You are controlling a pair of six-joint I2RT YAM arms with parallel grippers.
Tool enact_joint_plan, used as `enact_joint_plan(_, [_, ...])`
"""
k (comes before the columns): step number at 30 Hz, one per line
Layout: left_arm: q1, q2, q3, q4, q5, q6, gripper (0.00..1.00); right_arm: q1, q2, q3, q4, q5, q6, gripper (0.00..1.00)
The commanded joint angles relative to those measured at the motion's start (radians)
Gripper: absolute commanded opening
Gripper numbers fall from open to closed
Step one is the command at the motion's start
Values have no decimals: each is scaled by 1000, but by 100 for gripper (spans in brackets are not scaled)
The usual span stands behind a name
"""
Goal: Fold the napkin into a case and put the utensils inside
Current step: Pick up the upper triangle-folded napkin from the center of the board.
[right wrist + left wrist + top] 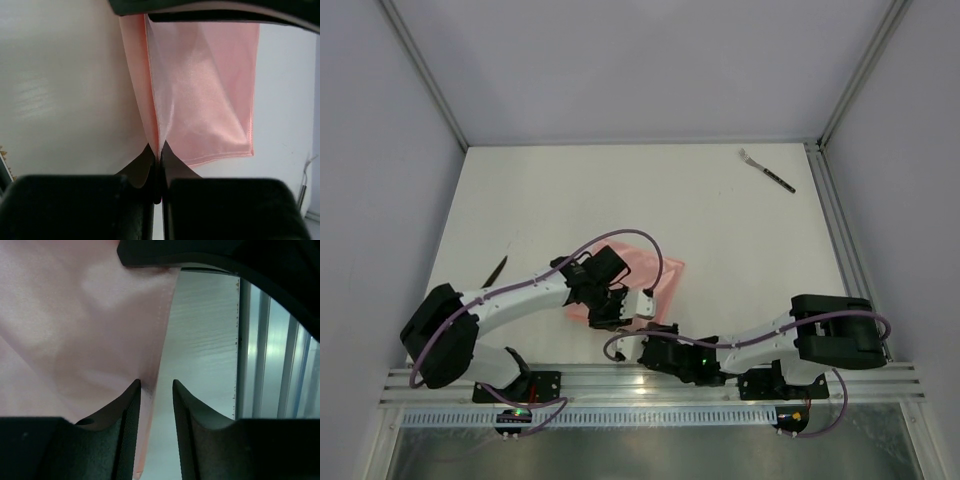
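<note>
The left tool [156, 385] hangs over the near-left part of the napkin [665, 275] with its jaws a little apart. In the left wrist view the cloth's hemmed edge runs through the gap from 6 toward 12 o'clock. It lies loose, and bare surface [570, 200] shows to its right. Nothing is pinched there.

The napkin sits low in the middle of the surface, close to the arms' bases, and looks partly doubled over. What shows past the arms in the top view runs roughly from 8 to 2 o'clock.

The right tool [159, 150] has its jaws pressed together on a raised ridge of the cloth. In its own view the napkin stretches away from the tips toward 12 o'clock, with its long axis on that line and a hemmed end just beside the tips at 3 o'clock. I judge the folding is not finished and that the next fold falls to this arm, which alone holds cloth.

The fork [767, 170] lies well apart from the napkin, between 1 and 2 o'clock from both tools. Its prongs point toward 10 o'clock and its handle toward 4. The right arm is the nearer one.
</note>
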Motion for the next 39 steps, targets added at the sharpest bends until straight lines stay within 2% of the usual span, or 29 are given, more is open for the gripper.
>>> enact_joint_plan(1, [7, -51, -14, 20, 77, -38, 35, -37, -85, 3, 5, -106, 72, 4])
enact_joint_plan(2, [11, -56, -11, 12, 94, -44, 39, -45, -94, 3, -3, -127, 73, 4])
enact_joint_plan(3, [28, -66, 0, 1, 127, -52, 47, -57, -100, 8, -12, -149, 79, 4])
enact_joint_plan(6, [85, -95, 26, -60, 178, -58, 54, -83, -129, 12, -55, -207, 88, 4])
enact_joint_plan(10, [194, -157, 46, -129, 259, -79, 56, -157, -184, 5, -87, -335, 128, 4])
enact_joint_plan(13, [293, -209, 35, -135, 260, -85, 57, -214, -201, 14, -107, -436, 141, 4])
enact_joint_plan(18, [366, -284, -9, -21, 232, -160, 61, -289, -205, 46, -158, -528, 151, 4])
enact_joint_plan(19, [366, -307, -32, 12, 237, -174, 67, -301, -205, 51, -162, -566, 157, 4])
enact_joint_plan(20, [366, -316, -45, 68, 256, -188, 90, -319, -205, 57, -164, -580, 173, 4])
enact_joint_plan(21, [366, -330, -57, 93, 264, -188, 99, -330, -205, 58, -167, -601, 180, 4])
enact_joint_plan(24, [366, -373, -97, 115, 287, -83, 99, -373, -206, 45, -129, -675, 219, 4])
enact_joint_plan(25, [366, -381, -103, 112, 287, -41, 99, -382, -206, 26, -112, -744, 231, 4])
enact_joint_plan(27, [364, -384, -120, 115, 290, 72, 99, -409, -198, 17, -77, -772, 260, 4])
enact_joint_plan(31, [366, -381, -143, 104, 345, 204, 99, -430, -189, 28, -73, -795, 292, 4])
enact_joint_plan(36, [302, -389, -224, 234, 225, 162, 99, -447, -177, 23, -23, -810, 355, 4])
enact_joint_plan(39, [265, -369, -258, 293, 212, 175, 99, -449, -169, 26, -7, -818, 369, 4])
